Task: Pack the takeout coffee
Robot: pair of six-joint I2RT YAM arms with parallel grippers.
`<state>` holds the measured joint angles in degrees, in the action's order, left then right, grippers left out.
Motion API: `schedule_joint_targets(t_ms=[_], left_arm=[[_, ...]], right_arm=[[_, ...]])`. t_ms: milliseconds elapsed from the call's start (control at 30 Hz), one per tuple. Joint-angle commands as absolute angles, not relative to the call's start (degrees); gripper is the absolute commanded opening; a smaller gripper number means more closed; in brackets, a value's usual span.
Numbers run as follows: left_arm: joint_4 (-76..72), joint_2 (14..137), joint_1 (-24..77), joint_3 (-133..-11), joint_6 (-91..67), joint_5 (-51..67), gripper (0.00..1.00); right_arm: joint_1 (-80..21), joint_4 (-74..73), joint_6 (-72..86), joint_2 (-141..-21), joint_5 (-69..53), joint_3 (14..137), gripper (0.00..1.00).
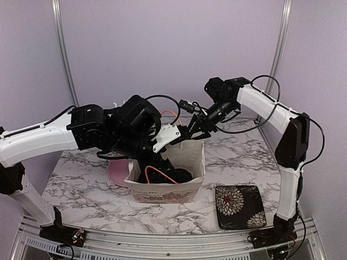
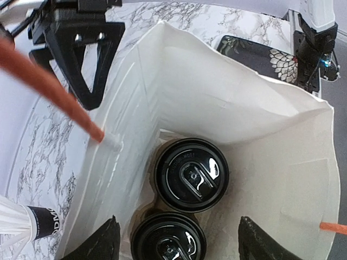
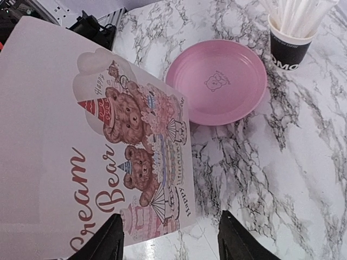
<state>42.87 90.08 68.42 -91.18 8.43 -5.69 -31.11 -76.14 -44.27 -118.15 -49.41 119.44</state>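
On the left of the grey-veined white marble table (image 1: 76, 187) lies a round pink plastic plate (image 3: 217, 81), half hidden behind the bag in the overhead view. Near it stands a black paper cup stuffed with white sticks (image 3: 290, 38). It is cut off by the frame edge in both wrist views, and the left arm conceals it from above.

The left claw (image 2: 178, 235) hangs over the mouth of the white paper bag with orange cord handles and a bear print (image 1: 168, 189). Its fingers are spread wide and grip nothing; only their tips show.

On the bag's floor stand the two takeout coffees, upright, long axes vertical, round black lids facing straight up. The left-hand coffee cup (image 2: 168, 241) is cropped by the bottom of the frame. The right-hand coffee cup (image 2: 191, 174) shows its whole lid and appears to touch its neighbour. The lids hide the sides of both cups.

The right claw (image 3: 169, 238) sits at the bag's far right rim, fingers apart. Whether either finger touches the paper cannot be told.

At the near right, apart from the bag, lies a square black plate with white flowers (image 1: 240, 206).
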Motion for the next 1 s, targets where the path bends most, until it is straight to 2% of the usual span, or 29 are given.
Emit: schedule_joint_targets(t_ms=[0,200,400,600,733,767,800,867,967], left_arm=[[40.67,89.37,66.37,-91.64,8.41,-6.71,0.73],[34.38,87.8,64.14,-89.53,6.52,-6.56,0.64],[29.98,85.87,62.56,-86.89,4.84,-7.13,0.61],[27.94,84.8,61.72,-85.16,3.07,-7.34,0.59],[27.01,83.89,61.7,-84.48,2.32,-7.07,0.58],[27.01,83.62,61.7,-84.46,2.19,-7.08,0.58],[27.02,83.29,61.7,-84.46,2.2,-7.15,0.58],[27.15,82.0,61.7,-84.4,1.79,-7.1,0.58],[27.3,78.14,61.69,-84.59,0.64,-4.69,0.6]], right_arm=[[-30.6,-73.33,-41.56,-111.47,-46.69,121.52,0.58],[-30.54,-71.49,-42.68,-106.37,-51.22,121.17,0.6],[-30.89,-74.02,-49.45,-101.47,-60.19,118.17,0.69],[-36.94,-72.05,-47.55,-102.78,-57.77,117.25,0.67],[-40.12,-66.75,-40.92,-104.78,-53.44,119.84,0.51],[-40.16,-66.65,-40.25,-105.64,-53.59,121.1,0.41],[-40.12,-66.67,-39.5,-106.41,-53.65,122.4,0.25],[-40.16,-67.3,-39.54,-107.26,-54.09,123.9,0.09],[-40.67,-67.95,-40.8,-106.31,-55.33,122.94,0.04]])
